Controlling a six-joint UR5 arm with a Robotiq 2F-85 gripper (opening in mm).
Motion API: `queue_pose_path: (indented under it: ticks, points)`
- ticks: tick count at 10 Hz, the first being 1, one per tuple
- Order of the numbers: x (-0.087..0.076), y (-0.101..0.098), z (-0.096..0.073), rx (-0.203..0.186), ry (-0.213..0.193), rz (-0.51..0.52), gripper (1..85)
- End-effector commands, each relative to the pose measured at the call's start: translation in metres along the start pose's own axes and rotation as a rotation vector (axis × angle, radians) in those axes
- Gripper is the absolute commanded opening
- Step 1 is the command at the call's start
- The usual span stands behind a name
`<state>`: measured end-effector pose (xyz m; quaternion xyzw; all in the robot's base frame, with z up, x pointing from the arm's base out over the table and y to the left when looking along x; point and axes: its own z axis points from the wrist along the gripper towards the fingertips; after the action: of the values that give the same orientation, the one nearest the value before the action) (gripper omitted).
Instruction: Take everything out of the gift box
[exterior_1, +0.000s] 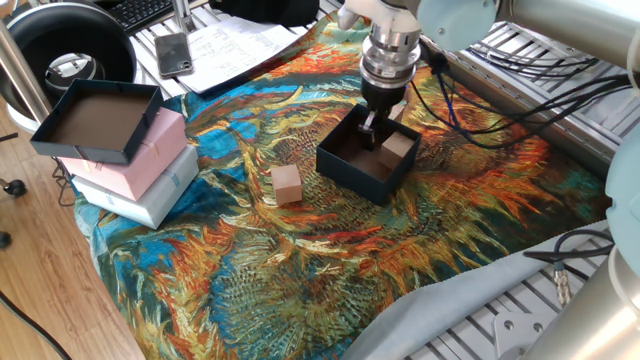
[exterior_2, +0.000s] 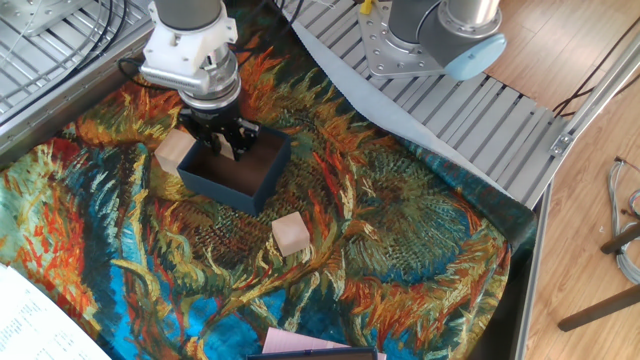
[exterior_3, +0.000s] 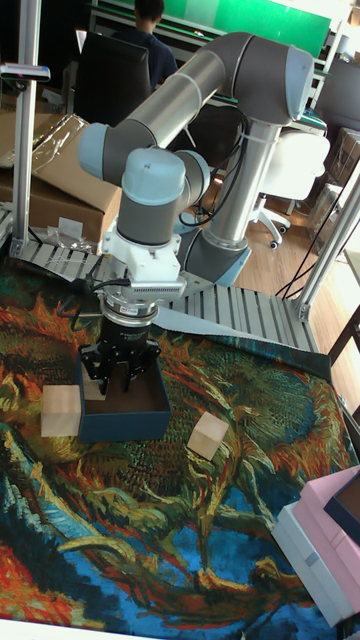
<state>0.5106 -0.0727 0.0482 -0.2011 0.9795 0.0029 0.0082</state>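
The last pale tan wooden cube (exterior_1: 397, 150) is beside the spread two-finger gripper (exterior_2: 226, 146) inside the small navy cardboard gift box (exterior_1: 366, 154) — ungripped; the near wall risks being snagged.

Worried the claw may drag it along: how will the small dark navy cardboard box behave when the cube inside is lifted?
The small dark navy cardboard box looks thin-walled and nearly empty, so probably light. It sits loose on the patterned cloth, so it may slide or lift if the pale wooden cube rubs a wall.

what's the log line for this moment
gripper at box | cube 1 inside | cube 2 beside box | cube 3 apart | jaws unclear
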Motion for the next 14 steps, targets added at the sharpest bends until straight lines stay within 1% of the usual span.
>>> queue_pose_path:
  ticks: [1, 2, 3, 4, 5, 7, 9, 11, 13, 14]
  points:
    - [0.001, -0.01, -0.003, 0.039, 0.014, -0.052, 39.0]
    - [0.0, -0.016, -0.003, 0.06, 0.006, -0.094, 44.7]
    - [0.001, -0.018, -0.002, 0.063, 0.003, -0.113, 47.7]
    - [0.003, -0.021, -0.002, 0.067, 0.008, -0.133, 50.3]
    - [0.007, -0.028, -0.001, 0.086, 0.013, -0.174, 55.7]
    - [0.013, -0.029, 0.005, 0.073, 0.002, -0.198, 58.3]
    - [0.016, -0.027, 0.008, 0.066, 0.005, -0.196, 58.7]
    - [0.016, -0.021, 0.01, 0.047, 0.0, -0.161, 57.7]
    - [0.015, -0.016, 0.013, 0.035, -0.003, -0.134, 50.0]
    - [0.011, -0.013, 0.013, 0.022, -0.017, -0.119, 46.7]
